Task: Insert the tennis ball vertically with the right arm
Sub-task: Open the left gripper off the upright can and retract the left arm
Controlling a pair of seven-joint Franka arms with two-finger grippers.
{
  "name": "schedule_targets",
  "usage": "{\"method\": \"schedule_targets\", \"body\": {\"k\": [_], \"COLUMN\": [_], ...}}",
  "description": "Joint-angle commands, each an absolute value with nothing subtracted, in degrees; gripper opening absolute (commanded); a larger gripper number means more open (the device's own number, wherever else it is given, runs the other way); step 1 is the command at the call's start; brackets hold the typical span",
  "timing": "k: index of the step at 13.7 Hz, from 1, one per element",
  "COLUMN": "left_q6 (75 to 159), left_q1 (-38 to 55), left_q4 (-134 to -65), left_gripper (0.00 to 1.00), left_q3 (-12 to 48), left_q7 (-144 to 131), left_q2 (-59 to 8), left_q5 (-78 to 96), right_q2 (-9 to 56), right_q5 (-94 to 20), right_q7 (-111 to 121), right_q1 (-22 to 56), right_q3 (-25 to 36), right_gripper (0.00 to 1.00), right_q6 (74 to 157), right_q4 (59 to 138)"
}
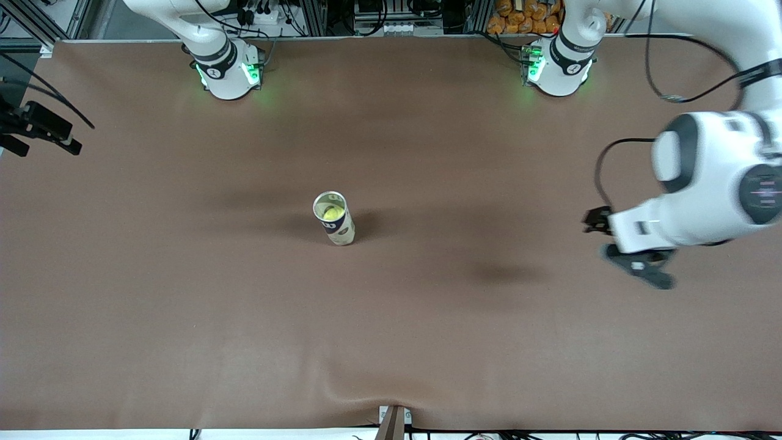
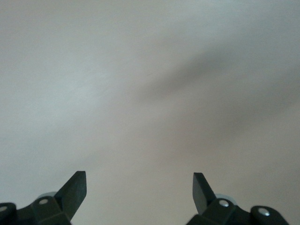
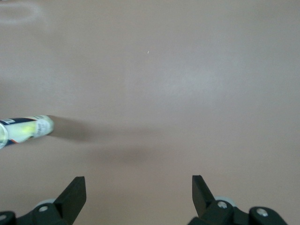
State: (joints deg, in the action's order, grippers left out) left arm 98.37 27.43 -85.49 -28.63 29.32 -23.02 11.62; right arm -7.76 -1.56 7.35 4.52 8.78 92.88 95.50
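Observation:
A clear tennis ball can with a dark label stands upright in the middle of the brown table. Its top is open and a yellow tennis ball sits inside it. The can also shows in the right wrist view, well apart from my right gripper, which is open and empty over bare table. The right gripper shows in the front view, as does that arm's base. My left gripper is open and empty over the table toward the left arm's end; it also shows in the left wrist view.
My right gripper, black with cables, juts in at the table edge at the right arm's end. The left arm's base stands at the table's top edge. A small bracket sits at the table edge nearest the front camera.

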Motion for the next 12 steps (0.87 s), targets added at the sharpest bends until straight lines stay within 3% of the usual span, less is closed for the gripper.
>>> {"method": "schedule_targets", "body": {"k": [1, 6, 10, 12], "left_q6": [93.88, 89.3, 83.15, 81.57], "left_q1": [23.31, 22.15, 22.15, 20.06], "left_q4": [-82.88, -82.88, -80.42, -80.33], "left_gripper": [1.0, 1.0, 1.0, 1.0], "left_q3": [-29.53, -31.46, -30.94, -26.4], "left_q7": [25.24, 19.07, 14.52, 10.48], "left_q2": [-21.81, -14.08, -11.96, -9.94], "left_q5": [10.46, 6.69, 6.24, 3.01], "right_q2": [-11.25, -11.16, -10.73, -10.64], "right_q5": [2.1, 2.11, 2.81, 2.81], "right_q7": [15.88, 15.3, 5.47, 2.73], "right_q1": [6.41, 7.56, 7.82, 7.82], "right_q3": [9.58, 9.58, 10.19, 10.37], "right_gripper": [1.0, 1.0, 1.0, 1.0], "right_q6": [97.89, 95.99, 95.1, 95.45], "right_q4": [99.67, 98.61, 96.16, 96.07]}}
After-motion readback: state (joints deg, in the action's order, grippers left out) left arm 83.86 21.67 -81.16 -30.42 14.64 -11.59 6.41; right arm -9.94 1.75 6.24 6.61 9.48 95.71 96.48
